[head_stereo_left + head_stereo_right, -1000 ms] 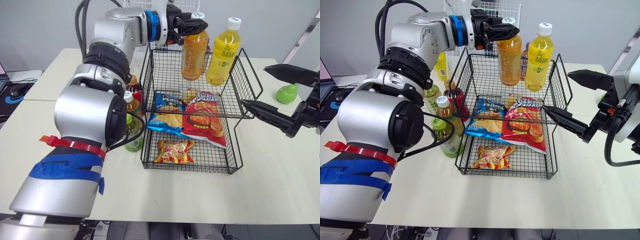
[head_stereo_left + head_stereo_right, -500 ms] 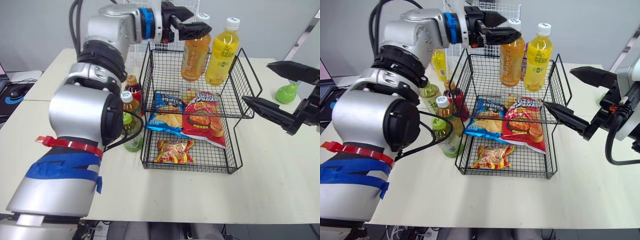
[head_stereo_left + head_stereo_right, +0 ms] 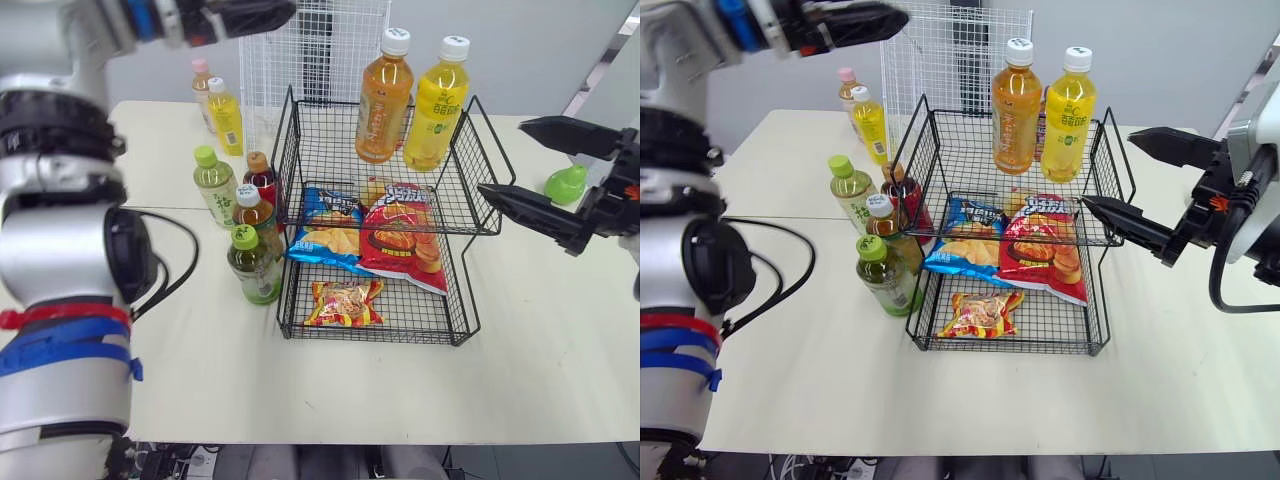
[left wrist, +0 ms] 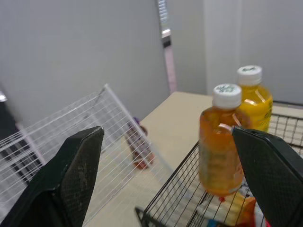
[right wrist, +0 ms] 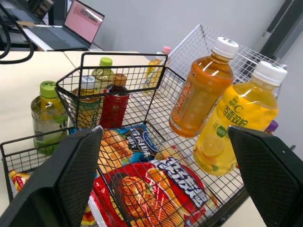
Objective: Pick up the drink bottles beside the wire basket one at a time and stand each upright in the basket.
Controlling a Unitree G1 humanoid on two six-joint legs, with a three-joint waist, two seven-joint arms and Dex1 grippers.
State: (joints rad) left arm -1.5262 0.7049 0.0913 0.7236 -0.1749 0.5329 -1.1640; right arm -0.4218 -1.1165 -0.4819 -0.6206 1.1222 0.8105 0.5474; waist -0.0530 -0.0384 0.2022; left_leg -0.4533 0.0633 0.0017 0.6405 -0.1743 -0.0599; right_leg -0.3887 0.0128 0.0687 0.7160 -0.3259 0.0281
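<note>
1. The left hand (image 3: 255,15) has been drawn back from the wire basket (image 3: 300,140), up and off to the left. Its fingers are spread apart and nothing is held.
2. The right hand (image 3: 500,156) is kept at the basket's right edge, fingers apart and empty.
3. The orange bottle (image 3: 383,98) has been let go and stands upright in the upper tier beside the yellow bottle (image 3: 437,105). That placement is judged complete.
4. Smaller bottles, the green-capped bottle (image 3: 253,265) among them, are left on the surface (image 3: 150,330) beside the basket, so another pick-up is called for.

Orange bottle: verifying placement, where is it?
Left eye view: orange bottle upright at the back of the wire basket's top tier, left of the yellow bottle.
</note>
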